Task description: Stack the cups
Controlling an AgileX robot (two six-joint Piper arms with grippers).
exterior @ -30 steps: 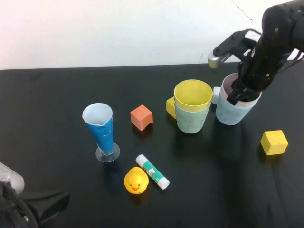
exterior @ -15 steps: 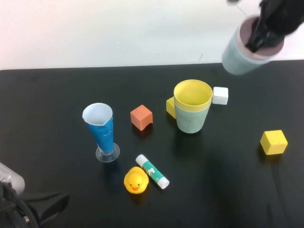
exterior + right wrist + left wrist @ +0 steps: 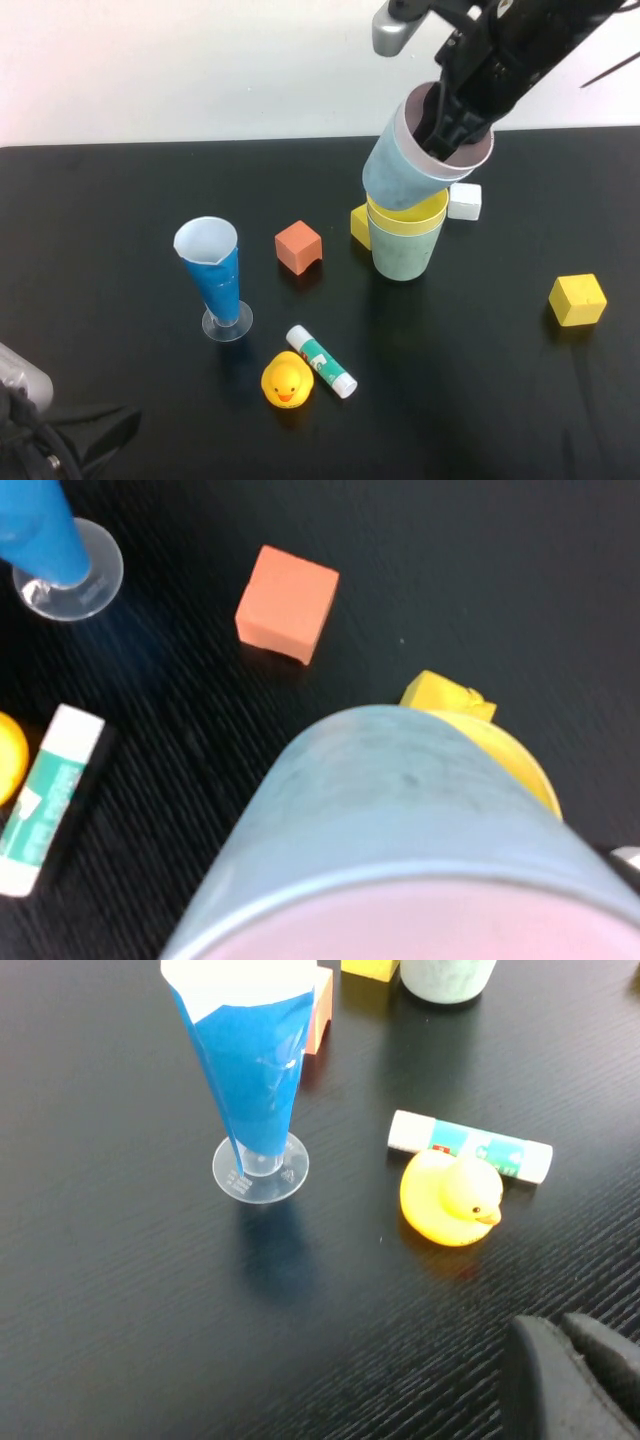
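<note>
A yellow cup (image 3: 408,213) sits nested in a green cup (image 3: 403,256) at mid-table. Tilted just above them hangs a light blue cup (image 3: 400,176) with a pink cup (image 3: 458,160) nested inside it. My right gripper (image 3: 446,124) is shut on the rim of this pair, one finger inside the pink cup. The right wrist view is filled by the light blue cup (image 3: 400,800) and the pink rim (image 3: 420,935), with the yellow cup (image 3: 512,752) below them. My left gripper (image 3: 562,1332) rests shut and empty at the near left corner.
A tall blue conical cup (image 3: 213,270) with a clear foot stands at the left. Scattered around are an orange cube (image 3: 298,246), a small yellow block (image 3: 359,224), a white cube (image 3: 464,200), a yellow cube (image 3: 577,298), a rubber duck (image 3: 286,380) and a glue stick (image 3: 321,361).
My right gripper closed on the light blue and pink pair, lifted it off the table at the right, and carried it left to above the yellow cup. The left arm stayed still.
</note>
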